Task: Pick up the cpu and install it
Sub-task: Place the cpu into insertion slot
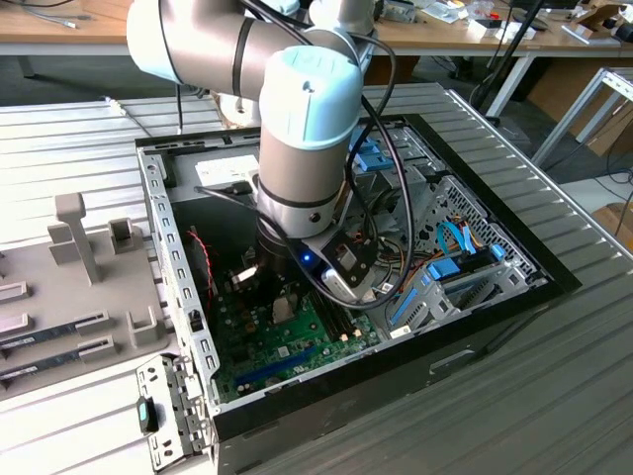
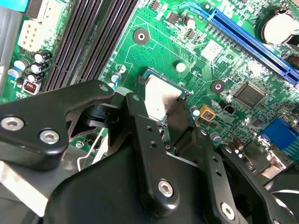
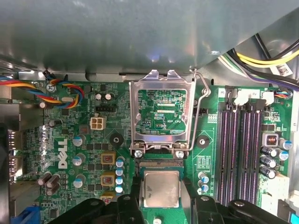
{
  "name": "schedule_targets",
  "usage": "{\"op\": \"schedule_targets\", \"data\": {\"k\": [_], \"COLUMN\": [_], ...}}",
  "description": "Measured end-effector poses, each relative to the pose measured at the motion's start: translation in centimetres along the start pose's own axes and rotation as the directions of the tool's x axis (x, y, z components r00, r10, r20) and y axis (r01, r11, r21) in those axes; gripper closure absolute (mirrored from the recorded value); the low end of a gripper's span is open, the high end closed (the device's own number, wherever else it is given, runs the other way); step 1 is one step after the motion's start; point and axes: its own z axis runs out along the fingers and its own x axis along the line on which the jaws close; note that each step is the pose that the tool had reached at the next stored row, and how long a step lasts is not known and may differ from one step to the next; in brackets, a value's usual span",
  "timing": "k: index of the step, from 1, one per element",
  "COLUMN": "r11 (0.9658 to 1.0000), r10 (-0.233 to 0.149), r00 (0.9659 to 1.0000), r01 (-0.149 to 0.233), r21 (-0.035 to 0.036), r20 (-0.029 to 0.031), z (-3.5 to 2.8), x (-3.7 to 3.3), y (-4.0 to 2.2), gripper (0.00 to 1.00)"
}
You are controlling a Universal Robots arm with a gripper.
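the cpu [image 3: 161, 184] sits at the motherboard's [image 3: 70, 140] open socket; whether seated or just above cannot be told. the gripper [image 3: 161, 193] is clamped on two opposite edges, with no gap seen. the load plate [image 3: 161, 114] stands raised. in the exterior view the work lies toward 7 o'clock from the middle of the computer case [image 1: 158, 213]. the chip is judged light, stiff and thin, with a slick lid and a fragile underside, so it is best held by the edges. white print on the board is left unread.

The cpu [image 3: 161, 188] has a silvery lid and green rim; the motherboard [image 3: 70, 140] is green with purple-black memory slots [image 3: 238, 149]. The gripper [image 2: 159, 103] is black; the tray [image 1: 109, 287] at the exterior view's nine o'clock is grey.
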Motion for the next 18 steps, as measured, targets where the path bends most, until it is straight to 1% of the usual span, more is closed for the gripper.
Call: {"op": "schedule_targets", "data": {"k": [8, 10, 18], "r11": [1.0, 1.0, 1.0], "r10": [-0.001, -0.001, -0.001], "r00": [1.0, 1.0, 1.0], "r01": [0.001, 0.001, 0.001], "r21": [0.0, -0.0001, -0.0004], "r20": [0.0, 0.0001, 0.0004], "z": [0.09, 0.09, 0.05], "x": [0.0, 0.0, 0.0], "y": [0.01, 0.01, 0.01], "gripper": [0.54, 0.57, 0.57]}}
